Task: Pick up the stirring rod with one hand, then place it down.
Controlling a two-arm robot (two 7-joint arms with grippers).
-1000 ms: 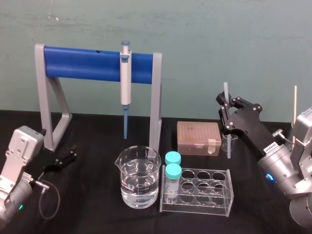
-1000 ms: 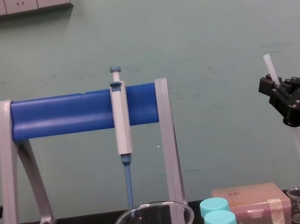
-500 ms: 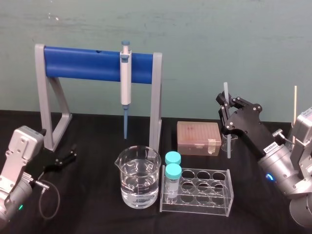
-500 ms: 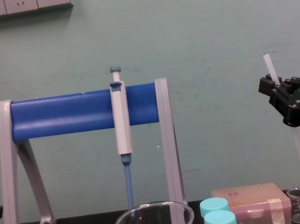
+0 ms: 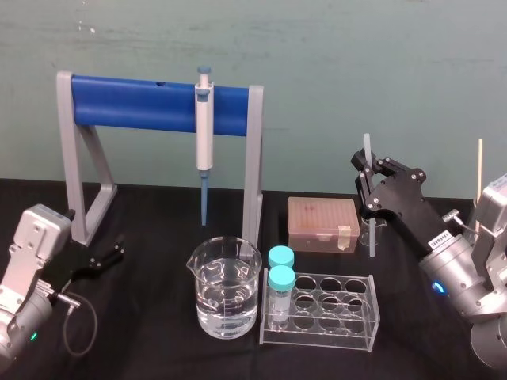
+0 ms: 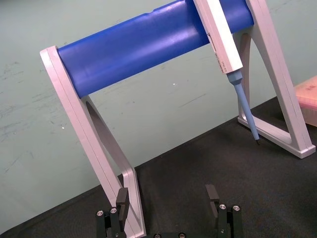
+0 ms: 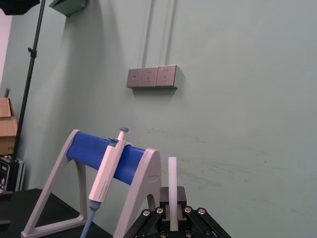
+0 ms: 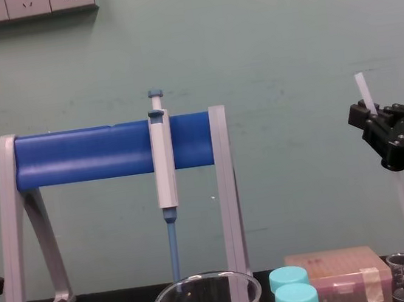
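The stirring rod point(image 5: 367, 206) is a thin whitish stick held nearly upright at the right of the table. My right gripper point(image 5: 364, 169) is shut on its upper part, with a short end sticking out above the black fingers. From the chest the rod point(image 8: 403, 206) slants down from the gripper point(image 8: 365, 111) to a lower end close beside the small beaker point(image 8: 403, 278). I cannot tell whether that end touches anything. In the right wrist view the rod point(image 7: 172, 173) stands between the pads of my right gripper point(image 7: 172, 206). My left gripper point(image 5: 119, 248) rests open and empty at the far left, near the stand's foot.
A grey and blue stand point(image 5: 142, 103) holds a blue-tipped pipette point(image 5: 204, 134) at the back. A large beaker of water point(image 5: 225, 289), a clear tube rack point(image 5: 341, 313) with two blue-capped vials, and a brownish tip box point(image 5: 322, 223) sit mid-table. The small beaker point(image 5: 375, 232) stands right of the box.
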